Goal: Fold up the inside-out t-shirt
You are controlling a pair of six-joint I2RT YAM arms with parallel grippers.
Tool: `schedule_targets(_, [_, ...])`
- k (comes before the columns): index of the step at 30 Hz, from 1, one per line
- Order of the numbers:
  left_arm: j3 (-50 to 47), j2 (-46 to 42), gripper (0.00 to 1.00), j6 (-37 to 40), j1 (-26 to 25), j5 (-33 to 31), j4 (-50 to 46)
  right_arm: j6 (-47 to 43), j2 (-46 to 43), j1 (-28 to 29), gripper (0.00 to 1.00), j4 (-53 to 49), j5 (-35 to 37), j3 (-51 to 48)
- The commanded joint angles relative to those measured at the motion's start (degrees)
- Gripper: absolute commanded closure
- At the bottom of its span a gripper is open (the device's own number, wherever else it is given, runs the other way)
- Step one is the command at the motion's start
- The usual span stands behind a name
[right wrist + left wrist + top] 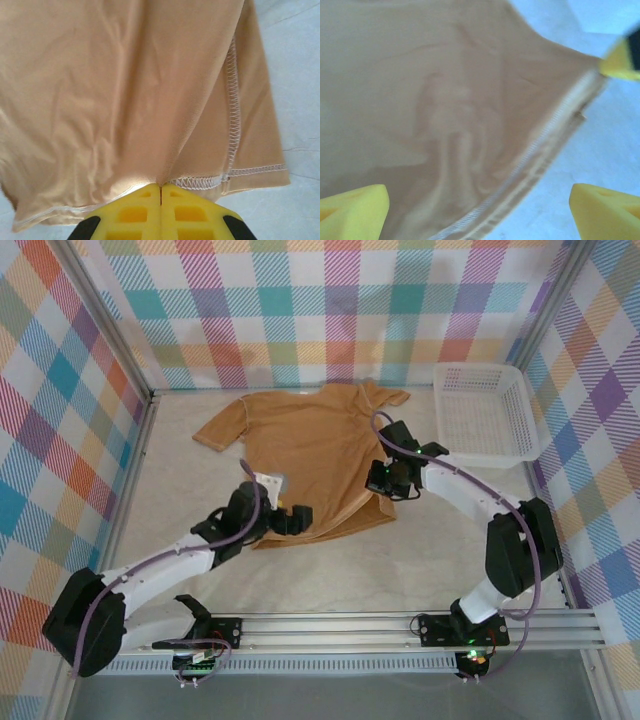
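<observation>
The inside-out t-shirt (310, 440) is tan and lies flat on the table, collar at the far side and hem toward me. My right gripper (383, 483) is at the hem's right corner. In the right wrist view its yellow fingers (135, 215) are shut on a pinch of the stitched hem (200, 181). My left gripper (293, 519) hovers over the hem's near left part. In the left wrist view the left gripper (479, 212) stands open, and the hem edge (535, 155) runs between its spread fingertips (355, 210). The right gripper's yellow tip (620, 62) shows at the upper right.
A white plastic mesh basket (485, 415) stands at the back right, beyond the right arm. Checked walls (320, 310) close in the table on three sides. Bare tabletop (340, 575) lies between the hem and the arm bases.
</observation>
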Motion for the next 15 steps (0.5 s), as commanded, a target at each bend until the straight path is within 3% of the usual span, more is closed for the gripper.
schedule_targets(1, [-1.3,1.6,0.06,7.2,-2.6,-3.4,12.1,0.8,-1.6,-0.1,1.00,0.1,-3.8,1.9])
schedule_targets(9, [6.5,21.8,0.08,15.9,-13.4,-12.9,16.9,1.2,-3.6,-0.7,1.00,1.2,-4.2,1.7])
schedule_targets(15, [12.3,33.8,0.08,14.2,-15.2,-17.5,20.5,1.0,-4.9,-1.6,1.00,0.8,-4.4,1.3])
